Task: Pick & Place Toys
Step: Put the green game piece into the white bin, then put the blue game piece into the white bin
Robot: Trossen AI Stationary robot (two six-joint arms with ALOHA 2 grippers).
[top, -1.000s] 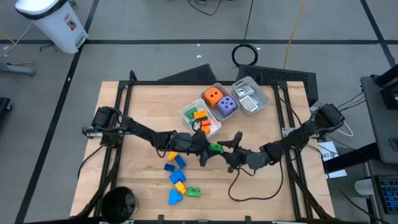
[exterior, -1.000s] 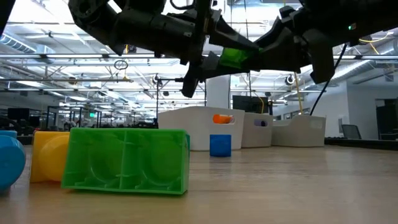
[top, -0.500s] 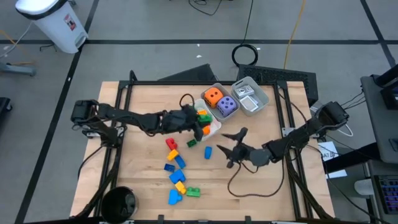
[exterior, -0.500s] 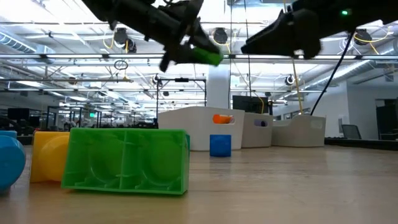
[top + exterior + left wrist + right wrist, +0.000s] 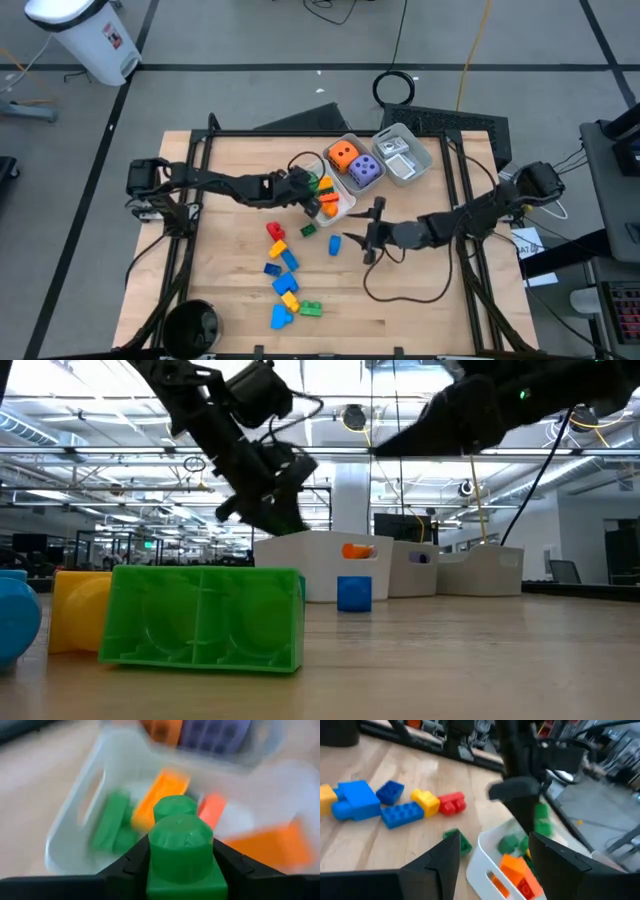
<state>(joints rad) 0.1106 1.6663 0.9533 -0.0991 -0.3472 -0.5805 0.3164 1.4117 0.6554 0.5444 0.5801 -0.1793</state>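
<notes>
My left gripper (image 5: 312, 192) is shut on a green two-stud brick (image 5: 181, 850) just above the white tray (image 5: 345, 207) that holds green and orange bricks. It shows over that tray in the low view (image 5: 265, 500). My right gripper (image 5: 362, 240) hangs open and empty over the table's middle, beside a blue brick (image 5: 335, 244). Red (image 5: 275, 232), green (image 5: 308, 230), blue (image 5: 285, 262) and yellow (image 5: 288, 290) bricks lie on the table. An orange die (image 5: 342, 155) and a purple die (image 5: 364, 170) sit in a second tray. My left gripper pinches the green brick by two opposite sides (image 5: 150, 870), one finger (image 5: 131, 862) on each. The studs (image 5: 175, 807) point forward past the fingertips. The fingers slant down toward the tray. The brick is lifted clear, above the bricks in the tray.
A clear tray (image 5: 403, 155) with white cards stands at the far right of the trays. More bricks lie near the table's front: a green one (image 5: 311, 309) and a blue one (image 5: 281, 317). A cable loops on the table under my right arm (image 5: 400, 290).
My left gripper has carried the green brick from the table's middle toward the far edge and down over the white tray. My right gripper, which stood at the brick a second ago, is now apart from it and has stayed near the middle.
</notes>
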